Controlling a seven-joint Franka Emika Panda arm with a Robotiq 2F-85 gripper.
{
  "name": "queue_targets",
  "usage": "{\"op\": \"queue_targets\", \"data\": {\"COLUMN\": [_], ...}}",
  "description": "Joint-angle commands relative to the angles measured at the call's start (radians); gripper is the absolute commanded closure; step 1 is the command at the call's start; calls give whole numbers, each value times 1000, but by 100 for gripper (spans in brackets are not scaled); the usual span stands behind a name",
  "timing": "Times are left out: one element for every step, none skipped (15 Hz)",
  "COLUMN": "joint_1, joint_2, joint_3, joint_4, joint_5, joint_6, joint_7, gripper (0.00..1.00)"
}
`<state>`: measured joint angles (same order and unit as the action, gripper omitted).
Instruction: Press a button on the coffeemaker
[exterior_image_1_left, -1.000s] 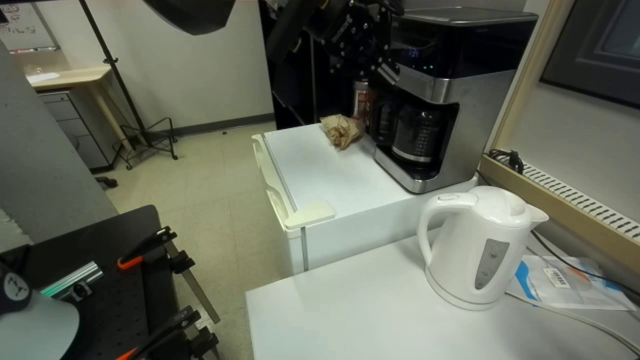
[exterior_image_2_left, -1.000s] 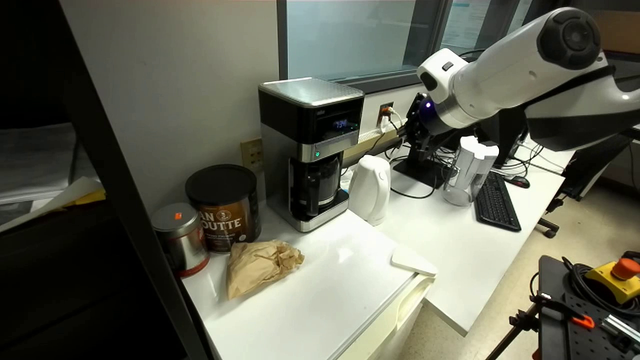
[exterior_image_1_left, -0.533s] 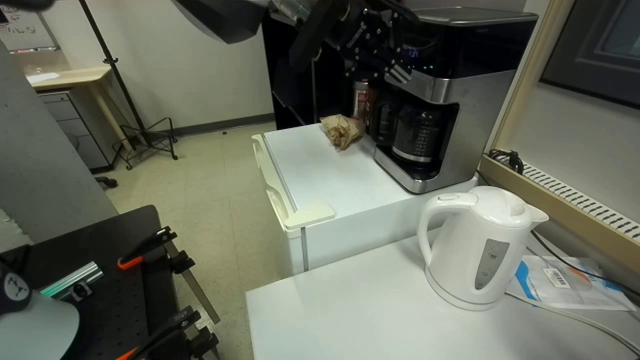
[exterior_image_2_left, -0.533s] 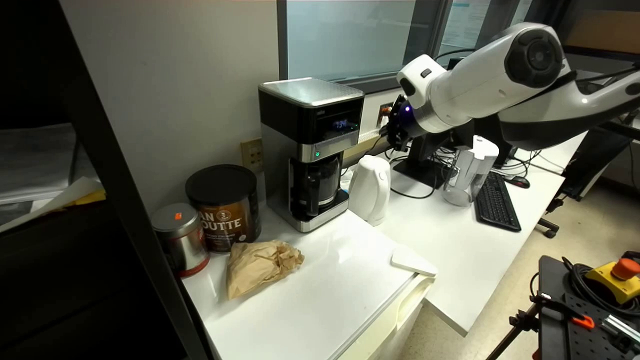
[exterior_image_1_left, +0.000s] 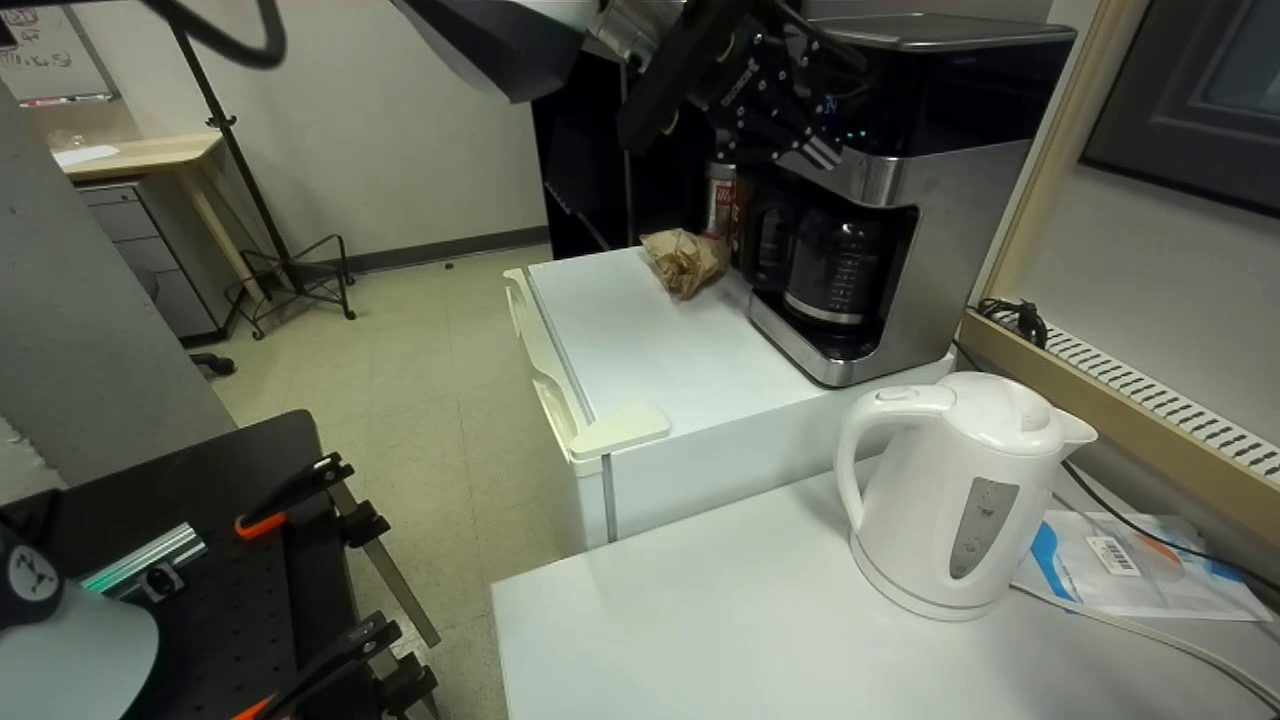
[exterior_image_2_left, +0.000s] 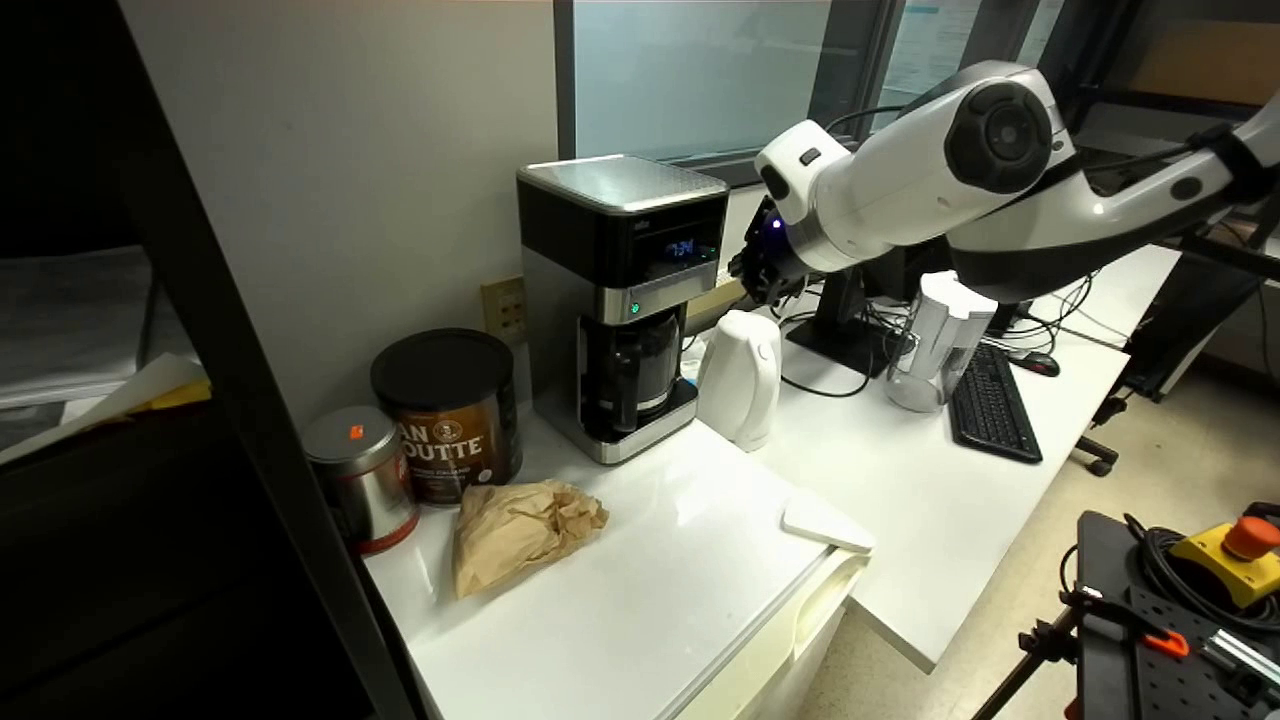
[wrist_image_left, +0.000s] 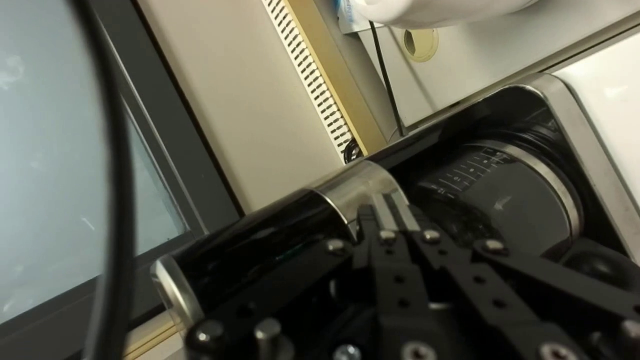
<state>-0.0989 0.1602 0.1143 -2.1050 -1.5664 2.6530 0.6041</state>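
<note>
The coffeemaker is a tall black and silver machine with a dark glass carafe; it stands upright on a white surface in both exterior views (exterior_image_1_left: 970, 230) (exterior_image_2_left: 562, 340). Its lit display (exterior_image_2_left: 681, 248) and a green-lit spot (exterior_image_2_left: 634, 308) on the silver band show in an exterior view. In the wrist view its silver band (wrist_image_left: 357, 186) lies beyond my fingertips. My gripper (exterior_image_1_left: 822, 153) is shut, with nothing between its fingers (wrist_image_left: 395, 212). It is in front of the machine's upper front; contact cannot be told. In an exterior view the gripper (exterior_image_2_left: 742, 270) appears right of the panel, apart from it.
A white kettle (exterior_image_1_left: 950, 510) stands beside the coffeemaker. A crumpled paper bag (exterior_image_2_left: 525, 535), a brown coffee can (exterior_image_2_left: 448, 430) and a silver tin (exterior_image_2_left: 362, 480) stand on its other side. A clear pitcher (exterior_image_2_left: 940, 345) and keyboard (exterior_image_2_left: 992, 405) are on the desk.
The arm and the shut gripper have moved closer to the coffeemaker's front, covering part of its display in an exterior view. The coffeemaker and the other objects have not moved.
</note>
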Motion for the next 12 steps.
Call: {"op": "queue_targets", "data": {"joint_1": [5,5,5,5,5,5,5,5,5,5,5,6], "joint_2": [49,57,66,75,83,93,100,109,113,115,116,117], "joint_3": [2,2,3,4,4,4,5,5,6,6,6,6], "joint_4": [63,73,82,92,100,109,117,127,129,134,136,138], "joint_5": [-48,-52,-55,-56,-55,-57,-58,-64,-67,-81,-91,-101], "joint_6": [9,8,9,9,9,9,9,10,12,12,15,14], "joint_7": [43,43,44,44,42,42,42,45,46,56,62,69], "gripper": [100,100,100,100,100,100,100,100,100,100,100,100]}}
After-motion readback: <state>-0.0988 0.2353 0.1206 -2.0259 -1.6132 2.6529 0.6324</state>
